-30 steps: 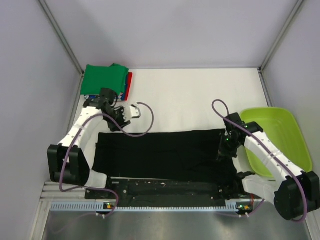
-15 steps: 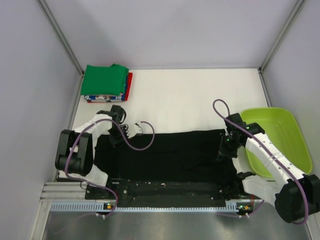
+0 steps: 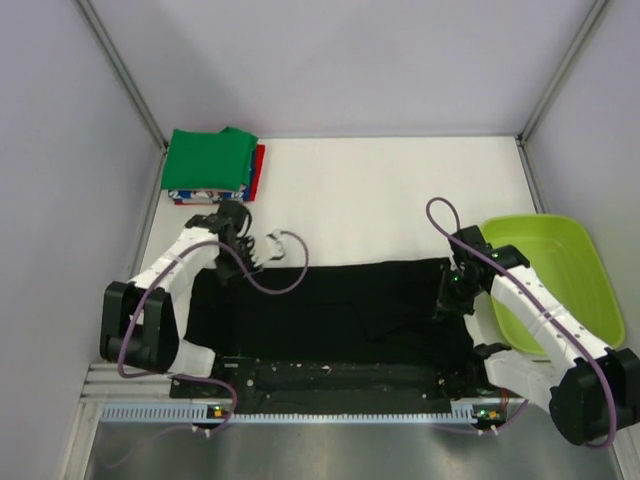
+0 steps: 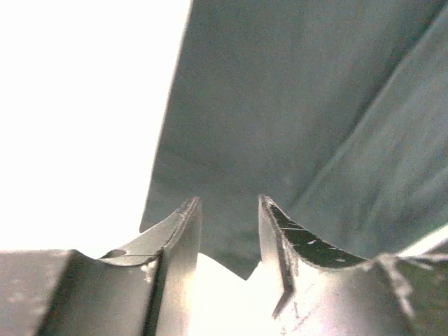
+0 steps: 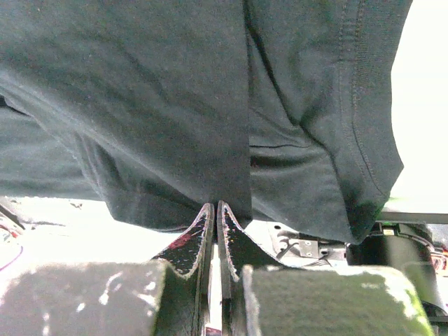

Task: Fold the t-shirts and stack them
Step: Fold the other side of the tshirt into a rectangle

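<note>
Folded t-shirts [image 3: 212, 165] sit stacked at ten o'clock on the desk [image 3: 380, 190] — that part looks done. The black t-shirt [image 3: 330, 310] lies spread at six o'clock, unfolded — the right hand [image 5: 215, 210] pinches its three-o'clock edge, while the left hand [image 4: 229, 217] is half-open and empty at its eleven-o'clock corner.

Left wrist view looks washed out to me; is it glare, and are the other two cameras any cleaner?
Left wrist: table blown out to pure white, black t-shirt washed to a soft grey-green. Right wrist: shirt seams sharp, overexposed only at the right edge and lower left. Top external: evenly lit, but the shirt reads flat black, folds barely visible.
</note>
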{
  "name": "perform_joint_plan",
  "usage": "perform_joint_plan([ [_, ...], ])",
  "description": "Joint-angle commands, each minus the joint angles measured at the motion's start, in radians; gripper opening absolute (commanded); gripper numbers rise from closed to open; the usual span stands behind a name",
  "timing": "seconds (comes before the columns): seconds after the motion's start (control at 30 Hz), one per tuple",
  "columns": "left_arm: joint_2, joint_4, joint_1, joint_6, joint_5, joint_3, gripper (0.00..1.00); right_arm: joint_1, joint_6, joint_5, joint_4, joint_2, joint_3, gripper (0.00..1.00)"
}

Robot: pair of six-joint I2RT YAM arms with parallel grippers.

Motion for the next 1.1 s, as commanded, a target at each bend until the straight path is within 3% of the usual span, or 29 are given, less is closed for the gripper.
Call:
perform_joint_plan([
  [0.0,-0.062,-0.007,-0.266,-0.098,0.303,0.255,0.47,0.01,0.049,-0.019,0.052,-0.015,-0.029,0.0],
  [0.07,-0.041,0.007,-0.414,-0.115,0.433,0.309,0.5,0.01,0.078,-0.055,0.11,-0.007,-0.07,0.0],
  [0.2,0.105,0.067,-0.69,-0.175,0.547,0.389,0.55,-0.007,0.13,-0.093,0.192,0.01,-0.156,0.0],
  [0.3,0.175,0.168,-0.85,-0.2,0.538,0.391,0.55,-0.02,0.153,-0.108,0.241,0.006,-0.192,0.0],
  [0.4,0.243,0.274,-0.94,-0.213,0.501,0.383,0.53,-0.021,0.161,-0.107,0.269,0.017,-0.204,0.0],
  [0.5,0.303,0.311,-0.983,-0.209,0.492,0.383,0.48,-0.023,0.148,-0.107,0.272,0.028,-0.209,0.0],
  [0.7,0.36,0.414,-1.003,-0.218,0.486,0.34,0.47,-0.032,0.127,-0.099,0.272,0.039,-0.212,0.0],
  [0.83,0.386,0.435,-1.003,-0.2,0.432,0.32,0.37,-0.033,0.121,-0.102,0.272,0.036,-0.212,0.0],
  [1.07,0.413,0.438,-1.01,-0.174,0.411,0.286,0.37,-0.04,0.115,-0.101,0.272,0.039,-0.207,0.0],
])
